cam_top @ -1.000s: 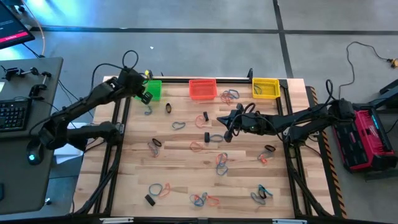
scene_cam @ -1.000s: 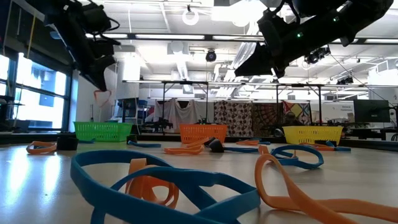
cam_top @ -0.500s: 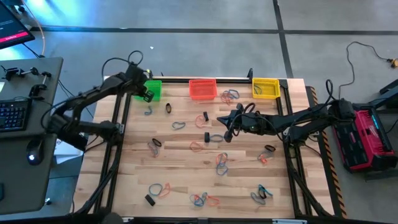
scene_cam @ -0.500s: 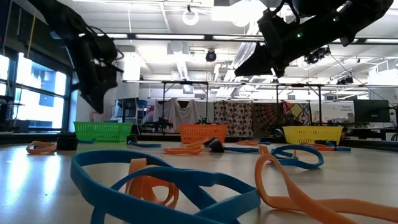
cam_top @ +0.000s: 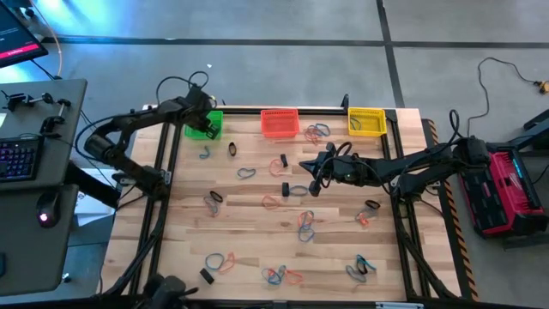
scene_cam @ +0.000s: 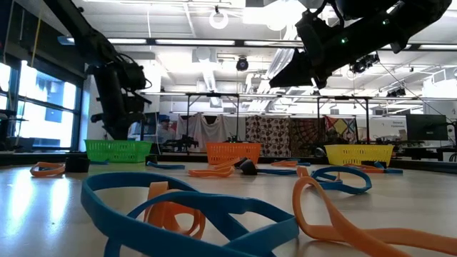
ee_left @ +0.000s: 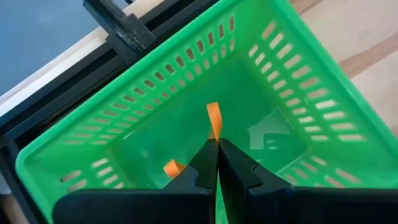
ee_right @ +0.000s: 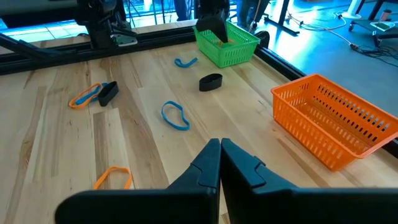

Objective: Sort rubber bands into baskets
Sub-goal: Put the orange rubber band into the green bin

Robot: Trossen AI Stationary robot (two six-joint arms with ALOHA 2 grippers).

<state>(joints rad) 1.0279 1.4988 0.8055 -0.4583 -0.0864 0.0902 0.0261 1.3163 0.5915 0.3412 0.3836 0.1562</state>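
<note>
A green basket (cam_top: 212, 119), a red-orange basket (cam_top: 279, 123) and a yellow basket (cam_top: 366, 121) stand in a row along the table's far edge. My left gripper (ee_left: 217, 148) is over the green basket's (ee_left: 280, 93) opening, pointing steeply down, shut on an orange rubber band (ee_left: 213, 120). In the low view my left gripper (scene_cam: 116, 134) reaches down to the green basket's (scene_cam: 118, 150) rim. Many orange, blue and black rubber bands (cam_top: 246, 172) lie flat over the table. My right gripper (cam_top: 313, 183) hangs shut over mid-table, with nothing held. My left gripper pinches the orange rubber band between its two fingertips. One strip of the band (ee_left: 214, 124) sticks out past the tips, and another bit (ee_left: 173, 167) shows beside one finger. The fingers come from above, slanting down into the basket's mouth. Whether the band touches the basket floor I cannot tell.
Black frame rails (cam_top: 163, 172) run along the table's left and right sides and far edge. A black band (ee_right: 211, 81) and a blue one (ee_right: 175, 116) lie between my right gripper (ee_right: 219, 144) and the green basket. A red case (cam_top: 506, 193) lies beyond the table's right edge.
My left gripper has sunk toward the green basket and tipped more steeply down, staying shut on the orange band.
</note>
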